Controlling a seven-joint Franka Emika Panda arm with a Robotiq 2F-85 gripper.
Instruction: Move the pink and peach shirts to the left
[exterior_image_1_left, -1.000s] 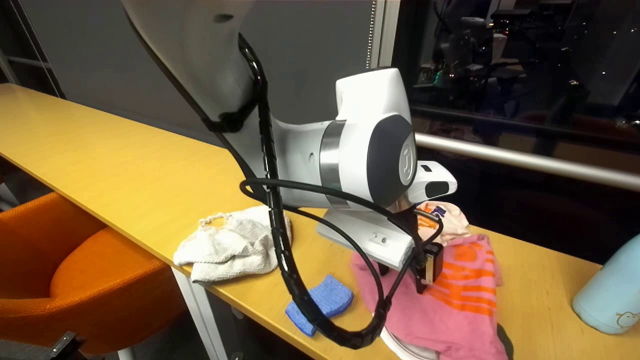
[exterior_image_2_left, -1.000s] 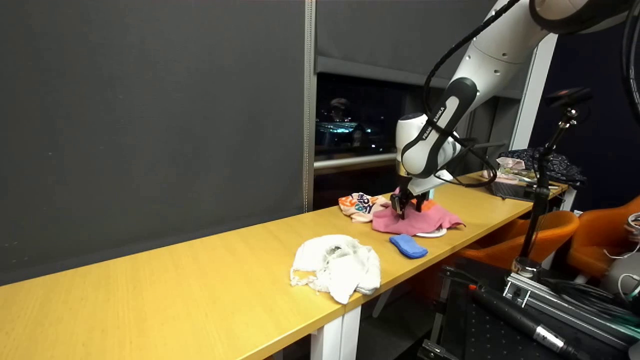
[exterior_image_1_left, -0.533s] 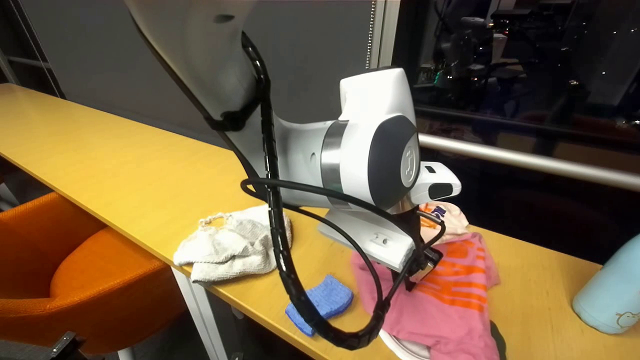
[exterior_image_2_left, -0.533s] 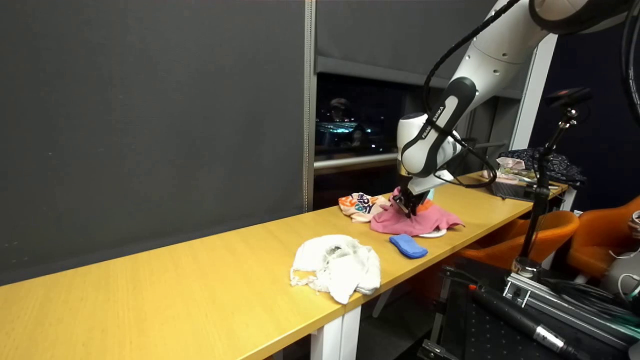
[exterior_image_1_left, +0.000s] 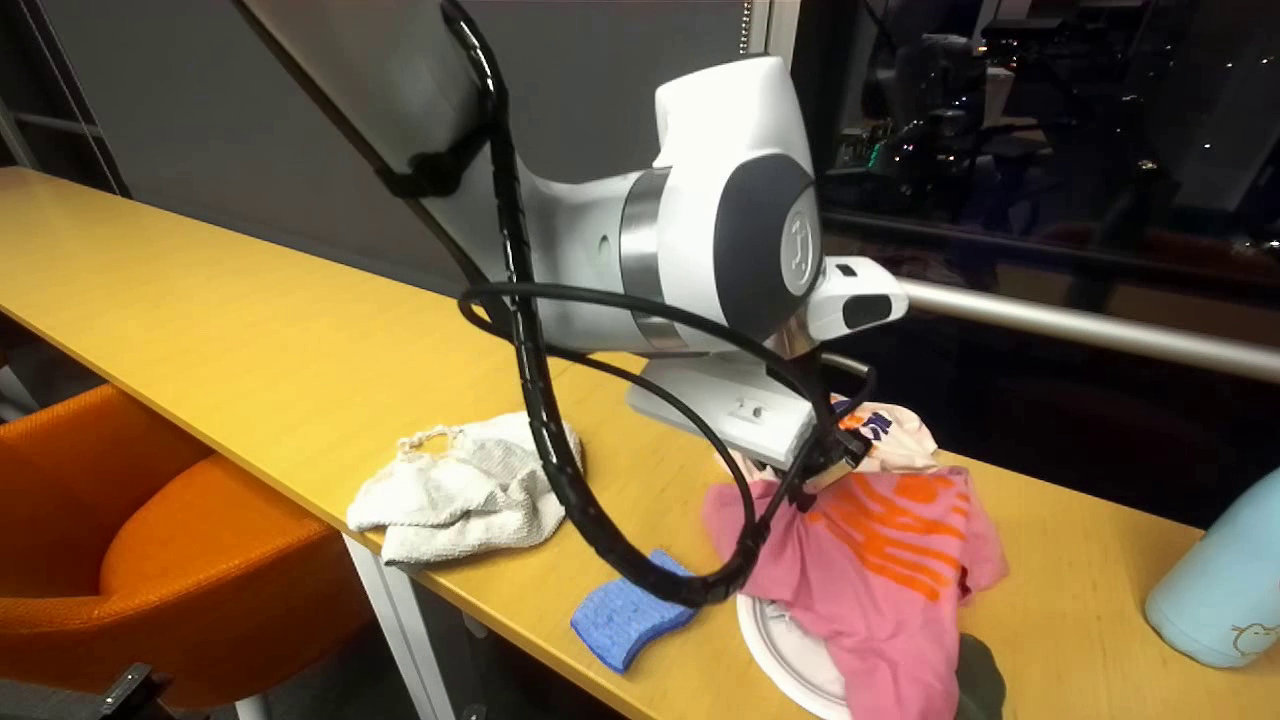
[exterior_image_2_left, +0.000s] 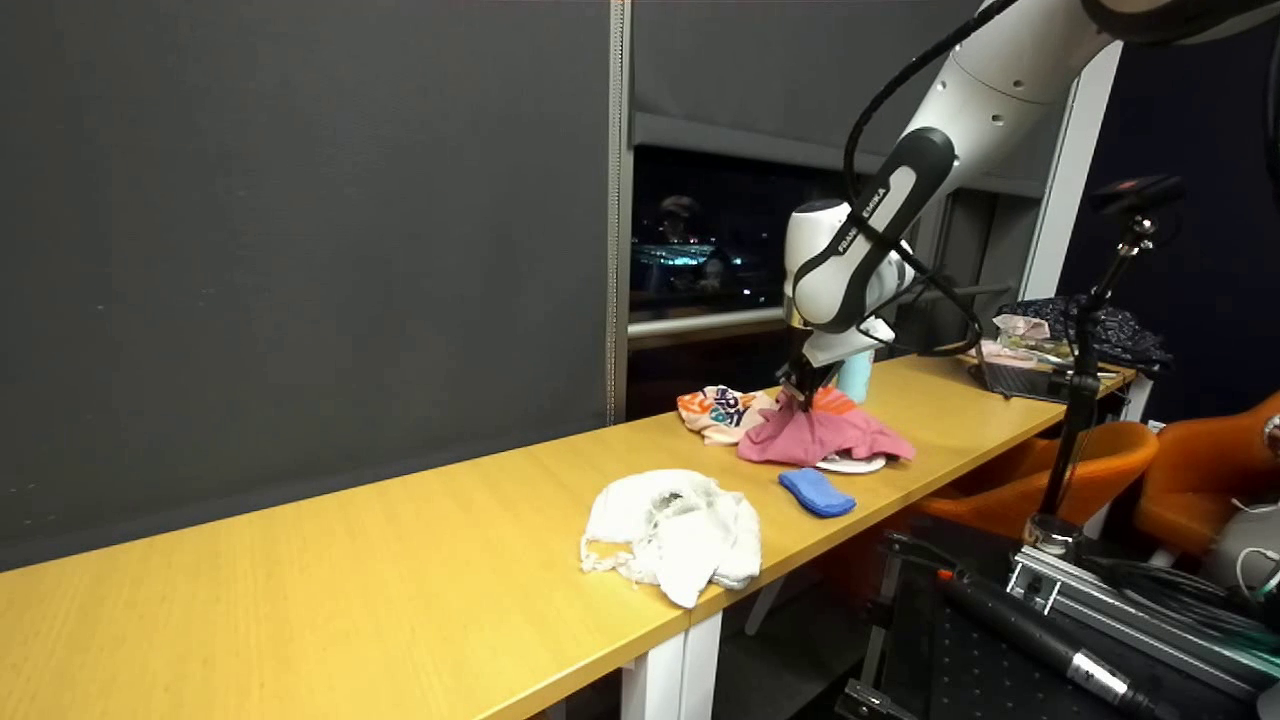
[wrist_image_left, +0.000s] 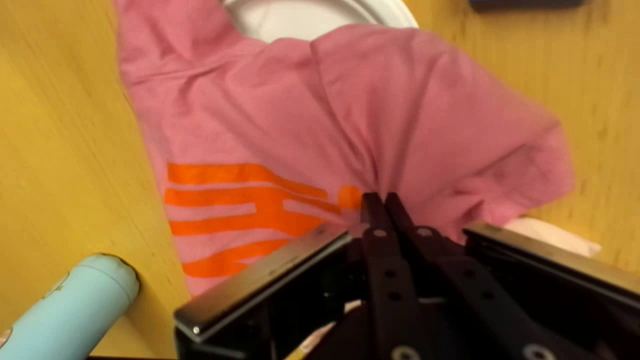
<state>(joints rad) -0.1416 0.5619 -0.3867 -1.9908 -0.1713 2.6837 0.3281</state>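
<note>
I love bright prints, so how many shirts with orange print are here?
2: the pink shirt, pinched in the closed jaws; the peach shirt, beside it, nearer the window. Others could be hidden.

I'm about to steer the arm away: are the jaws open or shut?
Shut on the pink shirt: in the wrist view the fingertips nearly meet, and the shirt's creases gather at them.

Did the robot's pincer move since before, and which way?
Yes, up: in an exterior view the pincer has risen and shifted slightly picture-left, judged against the blue sponge, which stayed put.
</note>
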